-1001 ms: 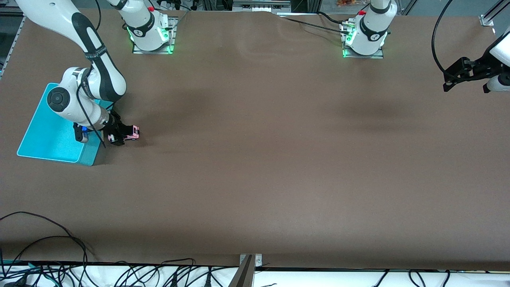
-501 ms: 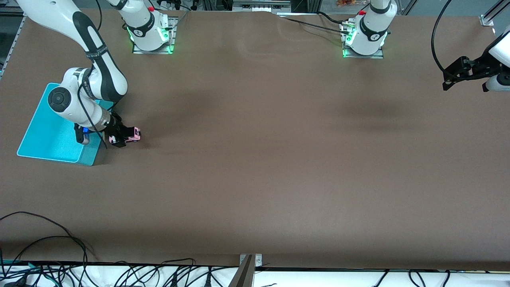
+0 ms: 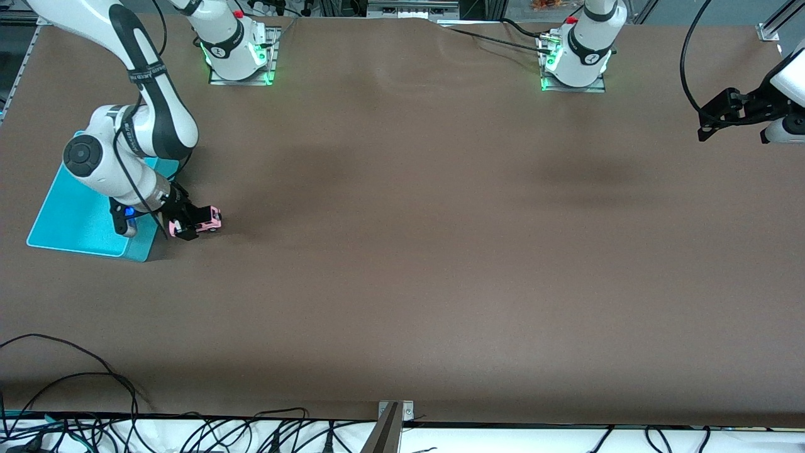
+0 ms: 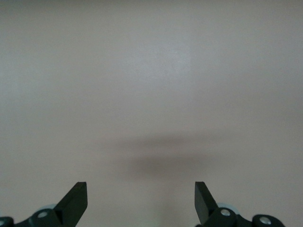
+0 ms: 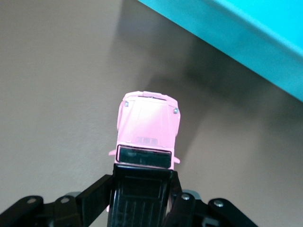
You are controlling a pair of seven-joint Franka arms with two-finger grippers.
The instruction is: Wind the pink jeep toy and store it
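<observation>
1. Two tools are in view: the right tool [image 3: 187,221] is closed on the pink jeep toy [image 3: 207,219], gripped across the black roof at the rear, with the pink bonnet projecting clear of the fingers [image 5: 97,191].
2. The jeep is held up, clear of the brown surface [image 3: 402,251], beside the turquoise bin [image 3: 82,217], at the right arm's end.
3. The left tool [image 3: 723,116] is held wide open and empty over the left arm's end of the surface, where that arm waits.
4. The toy is judged small, light and rigid, of smooth hard plastic, so slipping or twisting between the fingers is a risk if it is pressed hard while being wound.
5. The flat sides of the cab are judged the soundest place for a hold, as the wheels are left free to turn.
6. The bin's raised wall [image 5: 246,33] stands just beside the toy and must be cleared for storing; nothing else lies nearby.
</observation>
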